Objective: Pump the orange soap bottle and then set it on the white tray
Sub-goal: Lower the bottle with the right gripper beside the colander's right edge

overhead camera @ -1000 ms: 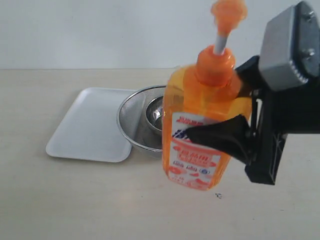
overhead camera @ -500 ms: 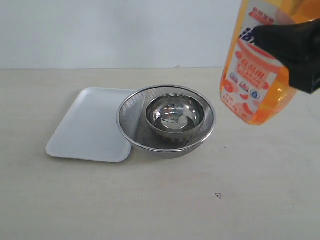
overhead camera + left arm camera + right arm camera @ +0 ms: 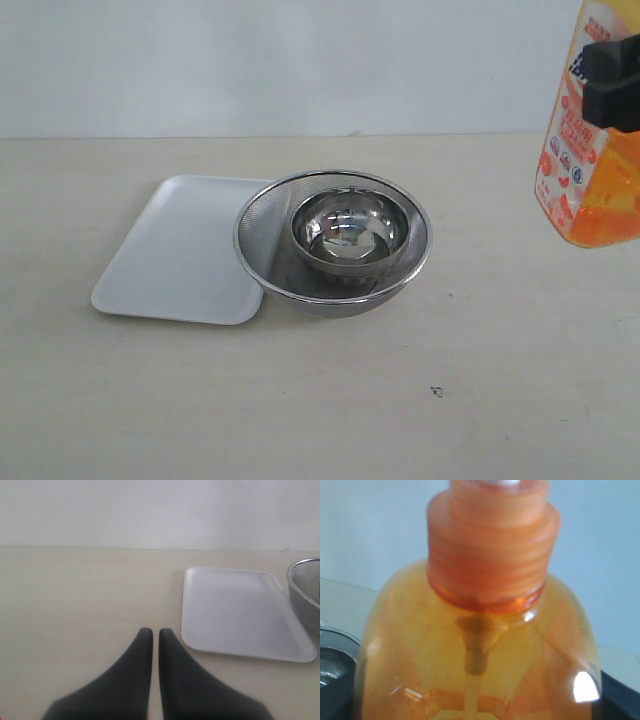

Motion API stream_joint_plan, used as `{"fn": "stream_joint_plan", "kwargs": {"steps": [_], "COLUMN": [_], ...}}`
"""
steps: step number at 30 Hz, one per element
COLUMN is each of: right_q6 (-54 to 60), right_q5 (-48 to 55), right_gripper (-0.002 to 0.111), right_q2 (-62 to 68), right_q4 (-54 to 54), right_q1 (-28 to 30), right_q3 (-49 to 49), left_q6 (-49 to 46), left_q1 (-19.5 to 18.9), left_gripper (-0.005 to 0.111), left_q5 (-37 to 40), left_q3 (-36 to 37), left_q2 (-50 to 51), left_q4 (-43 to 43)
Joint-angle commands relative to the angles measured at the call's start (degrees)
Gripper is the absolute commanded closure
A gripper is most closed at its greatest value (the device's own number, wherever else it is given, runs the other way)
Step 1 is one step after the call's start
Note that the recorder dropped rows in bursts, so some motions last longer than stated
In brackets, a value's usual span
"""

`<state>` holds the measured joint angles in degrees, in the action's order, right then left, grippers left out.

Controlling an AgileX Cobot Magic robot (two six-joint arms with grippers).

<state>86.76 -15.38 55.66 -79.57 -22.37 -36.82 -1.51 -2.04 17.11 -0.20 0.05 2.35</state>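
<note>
The orange soap bottle (image 3: 592,150) hangs in the air at the far right of the exterior view, its pump head cut off by the frame's top. My right gripper (image 3: 612,95) is shut on its body; only a black finger shows across the label. The bottle's orange collar and shoulders (image 3: 480,630) fill the right wrist view. The white tray (image 3: 180,250) lies flat on the table at the left, also in the left wrist view (image 3: 240,612). My left gripper (image 3: 151,632) is shut with nothing in it, low over the table just short of the tray's corner.
A round steel mesh strainer (image 3: 262,232) with a steel bowl (image 3: 350,232) inside stands mid-table, its rim overlapping the tray's right edge. The strainer's edge (image 3: 302,587) shows in the left wrist view. A pale wall stands behind the table.
The right gripper has carried the bottle up and to the right, from in front of the strainer to the frame's right edge. Tray, strainer and bowl have not moved.
</note>
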Motion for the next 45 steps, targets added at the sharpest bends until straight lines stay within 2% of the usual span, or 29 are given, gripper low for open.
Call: {"fn": "stream_joint_plan", "kwargs": {"steps": [1,8,14,22,35,45], "right_q6": [-5.35,-28.98,-40.04,-37.05,-37.16,-41.34], "right_q5": [-4.65,-10.63,-16.43,-20.37,-24.82,-24.83], "right_gripper": [0.108,0.108,0.108,0.108,0.108,0.108], "right_q2": [4.78,13.50,20.24,27.85,35.30,36.07], "right_q4": [6.76,30.73,44.50,43.25,42.63,43.09], "right_q1": [-0.05,-0.05,-0.86,-6.80,-6.81,-6.81], "right_q3": [-0.49,-0.49,-0.63,-5.19,-6.11,-6.77], "left_q6": [0.39,0.39,0.39,0.39,0.39,0.39], "left_q1": [-0.03,-0.03,-0.03,-0.03,-0.03,-0.03], "left_gripper": [0.102,0.102,0.102,0.102,0.102,0.102], "left_q5": [0.02,0.02,0.02,0.02,0.02,0.02], "left_q3": [0.20,0.20,0.20,0.20,0.20,0.20], "left_q2": [-0.05,-0.05,-0.05,-0.05,-0.05,-0.05], "left_q4": [-0.04,-0.04,-0.04,-0.04,-0.04,-0.04]}}
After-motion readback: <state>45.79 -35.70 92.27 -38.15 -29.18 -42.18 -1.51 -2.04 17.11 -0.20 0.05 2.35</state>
